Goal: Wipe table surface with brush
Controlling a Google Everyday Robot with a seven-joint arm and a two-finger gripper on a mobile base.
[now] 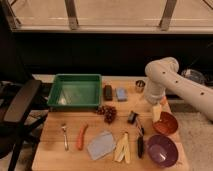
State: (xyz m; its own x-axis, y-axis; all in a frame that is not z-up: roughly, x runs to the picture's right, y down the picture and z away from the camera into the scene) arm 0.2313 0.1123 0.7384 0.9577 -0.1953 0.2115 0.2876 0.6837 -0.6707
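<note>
The table surface (75,157) is a wide top of pale wooden planks that fills the lower middle of the camera view. The brush (133,118) lies on it right of centre, its dark squarish head toward the back and its thin black handle running toward the front right. My gripper (157,112) hangs at the end of the white arm (162,75) over the right side of the table. It is to the right of the brush head, apart from it, just left of a red-brown bowl (166,123).
A green tray (76,90) stands at the back left, with a black block (107,92), blue sponge (120,94) and metal cup (140,85) beside it. Grapes (106,113), a fork (65,136), carrot (81,136), grey-blue cloth (101,145), banana (121,148) and purple bowl (162,150) lie in front. A chair (20,102) stands left.
</note>
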